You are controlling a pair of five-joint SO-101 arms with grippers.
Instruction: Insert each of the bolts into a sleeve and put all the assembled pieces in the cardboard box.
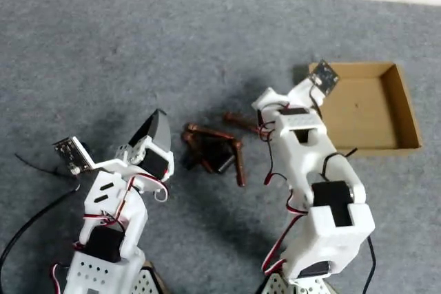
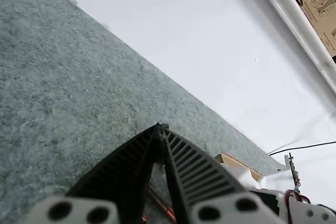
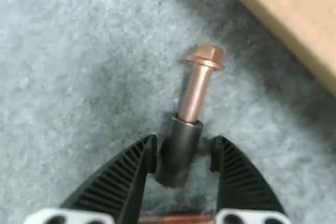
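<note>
– Beside the cardboard box (image 3: pixel 294 14), low over the grey bench (image 1: pixel 103 46): right claw (image 3: pixel 185 139) astride a dark sleeve (image 3: pixel 178 156), fingers (image 3: pixel 131 177) apart, one touching it, the other just shy. Not clamped yet.
– And the bolt (image 3: pixel 199 85)?
– Pushed part way into that sleeve, head and a good stretch of shank sticking out. Lying flat on the bench, head end nearer the box.
– So which step, then?
– Probably picking up a joined piece for boxing. Hard to say whether seated deep enough.
– Next move?
– Squeeze shut on the sleeve, lift level to keep the bolt in, carry over the near wall, let go inside.
– Left claw (image 2: pixel 160 127)?
– Pinched together, holding nothing, raised off the bench next to the pile of loose bolts and sleeves (image 1: pixel 213 149). Plenty left there to pair up.
</note>
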